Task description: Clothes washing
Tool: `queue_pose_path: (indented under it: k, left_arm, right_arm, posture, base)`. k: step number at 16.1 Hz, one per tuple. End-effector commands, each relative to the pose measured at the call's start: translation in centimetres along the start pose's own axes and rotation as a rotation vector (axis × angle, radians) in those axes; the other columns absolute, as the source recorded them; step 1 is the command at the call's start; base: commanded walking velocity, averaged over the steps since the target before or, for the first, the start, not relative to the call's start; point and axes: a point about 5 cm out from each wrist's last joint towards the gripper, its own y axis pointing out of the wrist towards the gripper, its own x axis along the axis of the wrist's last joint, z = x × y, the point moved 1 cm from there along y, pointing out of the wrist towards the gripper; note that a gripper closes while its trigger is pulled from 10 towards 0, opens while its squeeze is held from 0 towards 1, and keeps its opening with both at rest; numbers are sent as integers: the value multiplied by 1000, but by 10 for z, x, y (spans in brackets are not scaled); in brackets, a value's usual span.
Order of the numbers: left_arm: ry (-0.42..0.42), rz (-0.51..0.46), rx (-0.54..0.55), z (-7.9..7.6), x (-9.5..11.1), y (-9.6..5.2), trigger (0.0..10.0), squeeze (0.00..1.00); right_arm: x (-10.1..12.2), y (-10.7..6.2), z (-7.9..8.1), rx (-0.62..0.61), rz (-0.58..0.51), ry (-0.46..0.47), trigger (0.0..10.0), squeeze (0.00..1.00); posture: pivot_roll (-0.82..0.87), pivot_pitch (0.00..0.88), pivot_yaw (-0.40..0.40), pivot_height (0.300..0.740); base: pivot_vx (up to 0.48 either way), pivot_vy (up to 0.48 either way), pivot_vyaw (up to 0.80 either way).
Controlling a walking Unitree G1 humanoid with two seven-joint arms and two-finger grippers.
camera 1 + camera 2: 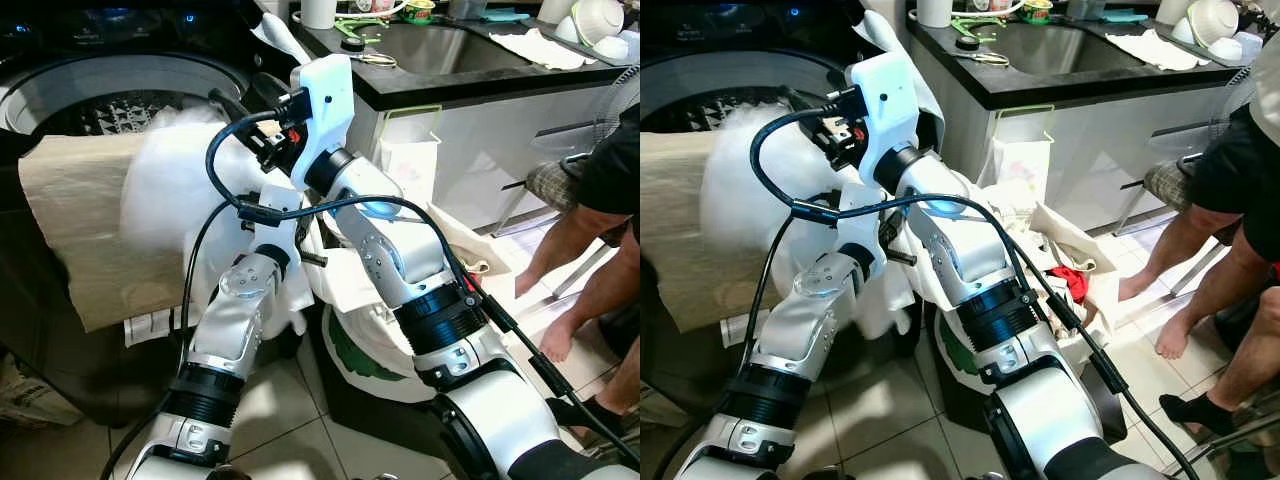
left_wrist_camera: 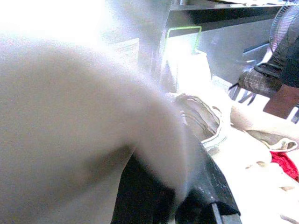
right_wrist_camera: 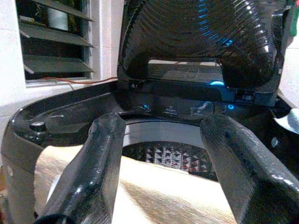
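The top-loading washing machine (image 1: pixel 60 75) stands open at the left, its drum (image 3: pixel 173 156) visible under the raised lid. A beige cloth (image 1: pixel 75 220) hangs over its front rim, and a fluffy white garment (image 1: pixel 175 180) hangs from my left gripper in front of it. My right gripper (image 3: pixel 163 126) is open above the beige cloth at the drum's edge, with nothing between its fingers. My left arm (image 1: pixel 235 310) reaches up to the white garment. Cloth drapes over the left wrist camera, and one black finger (image 2: pixel 208 186) shows beneath it.
A white laundry bag (image 1: pixel 365 355) with clothes, one of them red (image 1: pixel 1070 280), sits on the tiled floor by my right arm. A dark counter with a sink (image 1: pixel 450 50) is behind it. A person's bare legs (image 1: pixel 570 260) stand at the right, near a fan (image 1: pixel 615 105).
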Motion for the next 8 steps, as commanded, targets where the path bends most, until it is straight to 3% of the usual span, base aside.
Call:
queue_pose_path:
  k: [1, 3, 5, 7, 8]
  left_arm:
    - [10, -46, 10, -1, 11, 3, 10000, 0]
    - [12, -58, 42, 7, 14, 7, 10000, 0]
    - [33, -56, 49, 13, 16, 11, 10000, 0]
    - [48, -62, 60, 19, 20, 15, 10000, 0]
    - [59, -66, 73, 24, 23, 18, 10000, 0]
  right_arm:
    - [-3, -4, 3, 12, 8, 38, 10000, 1000]
    - [-2, -18, -3, 37, 20, 35, 10000, 1000]
    - [11, -34, -15, 33, 8, 20, 10000, 1000]
    - [28, -54, -15, 111, 0, 25, 10000, 1000]
    - [35, -69, -15, 163, 5, 45, 10000, 0]
  posture:
    - [63, 0, -33, 740]
    - [51, 0, -23, 740]
    - [40, 0, -12, 740]
    - [23, 0, 1, 740]
    - [15, 0, 7, 740]
  base:
    - [0, 0, 0]
    - [0, 0, 0]
    - [0, 0, 0]
    - [0, 0, 0]
    - [0, 0, 0]
